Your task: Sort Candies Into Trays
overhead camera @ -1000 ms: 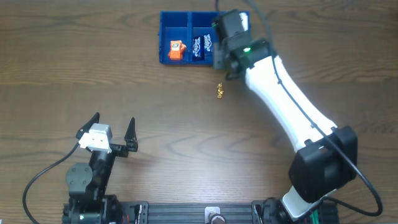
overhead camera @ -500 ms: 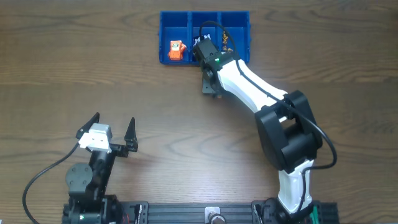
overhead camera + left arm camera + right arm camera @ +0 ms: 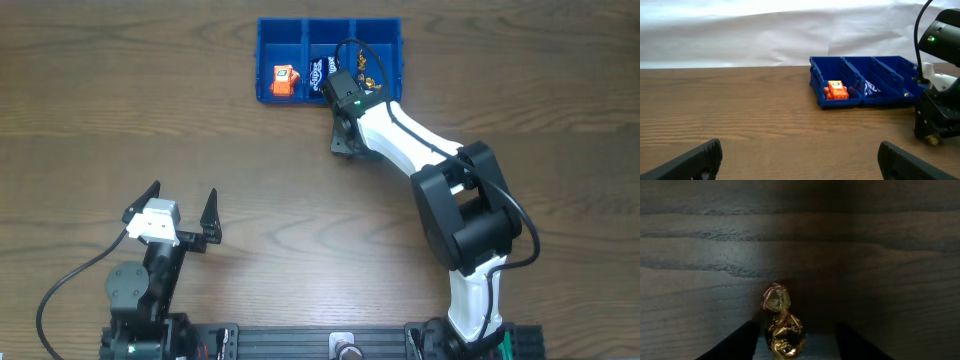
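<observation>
Right wrist view: the gold candy lies on the wooden table at the bottom centre of the frame. It sits between the two fingers of the right gripper, which stand apart on both sides and seem not to touch it. I judge the gripper is placed so in order to close across the candy's narrow width. The candy's long axis runs up and down the frame, with the twisted end pointing to the top. In the top view this spot is just below the blue tray at the upper middle, where an orange candy and a blue candy lie in separate compartments. The left gripper, at the lower left, is wide open and empty.
</observation>
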Controlling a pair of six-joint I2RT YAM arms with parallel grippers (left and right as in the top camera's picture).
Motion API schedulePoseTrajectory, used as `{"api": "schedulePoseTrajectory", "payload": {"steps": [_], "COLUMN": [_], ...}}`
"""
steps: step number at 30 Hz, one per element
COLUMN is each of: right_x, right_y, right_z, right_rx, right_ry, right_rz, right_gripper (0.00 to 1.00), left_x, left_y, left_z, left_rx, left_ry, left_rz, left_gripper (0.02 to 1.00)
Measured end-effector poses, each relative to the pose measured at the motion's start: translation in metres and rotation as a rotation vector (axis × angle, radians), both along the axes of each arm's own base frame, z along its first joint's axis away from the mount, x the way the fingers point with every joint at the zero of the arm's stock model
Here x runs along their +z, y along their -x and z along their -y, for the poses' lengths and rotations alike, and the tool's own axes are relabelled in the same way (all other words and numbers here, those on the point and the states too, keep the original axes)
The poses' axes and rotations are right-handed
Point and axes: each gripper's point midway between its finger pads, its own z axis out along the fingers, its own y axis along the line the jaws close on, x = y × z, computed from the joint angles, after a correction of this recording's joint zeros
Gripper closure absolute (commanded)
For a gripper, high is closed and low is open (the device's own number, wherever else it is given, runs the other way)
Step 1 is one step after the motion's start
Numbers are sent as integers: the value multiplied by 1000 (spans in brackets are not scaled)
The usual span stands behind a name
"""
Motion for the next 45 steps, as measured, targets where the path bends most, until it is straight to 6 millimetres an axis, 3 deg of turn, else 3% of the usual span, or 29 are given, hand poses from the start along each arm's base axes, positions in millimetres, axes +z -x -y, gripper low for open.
{"api": "schedulePoseTrajectory", "payload": {"steps": [8,14,21,26,28,31,34,36,38,43,45], "right_x": [1,1,1,1,10,75,185,225,226,159,147], "right_y": [-3,-3,-4,-4,-4,-18,-71,-100,-119,-135,-133], "right_z": [-5,-8,-9,-9,-8,4,29,40,41,39,40], "right_rx": [-2,3,2,2,11,18,-16,-16,21,58,64], "right_ry": [-24,-35,-36,-36,-37,-53,-69,-55,-7,74,86], "right_rz": [9,14,17,17,32,175,502,666,731,627,597], "right_gripper": [678,726,899,928,928,928,917,917,919,917,908], "left_x": [0,0,0,0,0,0,0,0,0,0,0], "left_y": [0,0,0,0,0,0,0,0,0,0,0], "left_z": [0,0,0,0,0,0,0,0,0,0,0], "left_rx": [0,0,0,0,0,0,0,0,0,0,0], "left_ry": [0,0,0,0,0,0,0,0,0,0,0], "left_rz": [0,0,0,0,0,0,0,1,-1,0,0], "left_gripper": [20,20,20,20,20,20,20,20,20,20,20]}}
